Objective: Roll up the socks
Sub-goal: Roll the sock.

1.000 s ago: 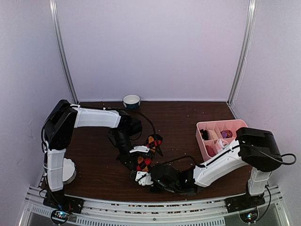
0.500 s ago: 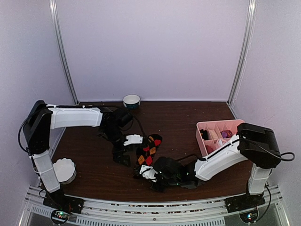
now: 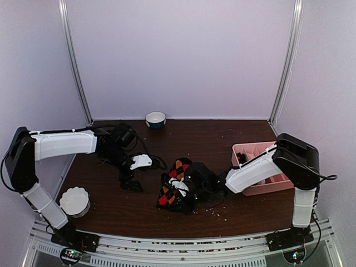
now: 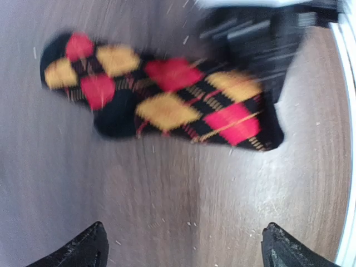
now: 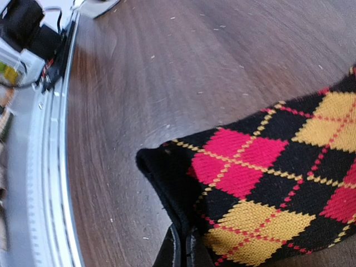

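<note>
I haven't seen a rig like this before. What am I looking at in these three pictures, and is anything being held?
Two robot arms are bolted at the near edge of a brown table. One picture looks down from above and behind them; the other two come from a camera on each wrist. The right gripper is pinched shut on the edge of a black argyle sock lying on the wood. The left gripper is open and empty, facing that sock. Also there: a pink divided tray, a small bowl at the back, a white fluted dish.

Open table (image 3: 233, 136) behind argyle sock (image 3: 166, 196), pink bin (image 3: 272, 188) crowding right
</note>
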Robot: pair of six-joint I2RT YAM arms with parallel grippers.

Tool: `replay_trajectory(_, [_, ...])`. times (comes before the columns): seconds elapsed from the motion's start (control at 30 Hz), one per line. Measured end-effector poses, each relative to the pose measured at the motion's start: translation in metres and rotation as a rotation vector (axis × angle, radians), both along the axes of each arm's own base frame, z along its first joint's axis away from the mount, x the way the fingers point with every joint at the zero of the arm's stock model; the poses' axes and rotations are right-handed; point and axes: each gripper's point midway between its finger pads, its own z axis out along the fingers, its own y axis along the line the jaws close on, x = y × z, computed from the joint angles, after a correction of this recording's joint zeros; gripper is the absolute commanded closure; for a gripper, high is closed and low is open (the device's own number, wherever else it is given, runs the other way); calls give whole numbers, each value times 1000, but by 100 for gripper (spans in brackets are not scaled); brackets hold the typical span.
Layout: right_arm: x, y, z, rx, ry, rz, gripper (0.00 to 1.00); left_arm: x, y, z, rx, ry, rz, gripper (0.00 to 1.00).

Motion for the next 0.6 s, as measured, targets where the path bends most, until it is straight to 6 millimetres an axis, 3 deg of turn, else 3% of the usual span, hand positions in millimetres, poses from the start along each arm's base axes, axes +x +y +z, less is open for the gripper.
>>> replay_trajectory(0.1, [8, -3, 0, 17, 121, -28, 100, -1, -9, 11, -32, -53, -61, 2])
replay_trajectory(0.27, [14, -7, -1, 31, 289, -72, 100, -10, -19, 6, -5, -80, -123, 5])
replay_trajectory(0.37, [16, -7, -2, 27, 365, -93, 100, -30, -35, 0, -11, -95, -200, 28])
replay_trajectory(0.47, [17, -6, -1, 13, 429, -110, 100, -55, -49, -10, -2, -74, -276, 72])
replay_trajectory(0.5, [17, -6, -2, 8, 447, -114, 100, -61, -55, -13, -2, -67, -301, 78])
replay_trajectory(0.6, [18, -6, -2, -7, 485, -128, 100, -65, -63, -31, 22, -27, -316, 80])
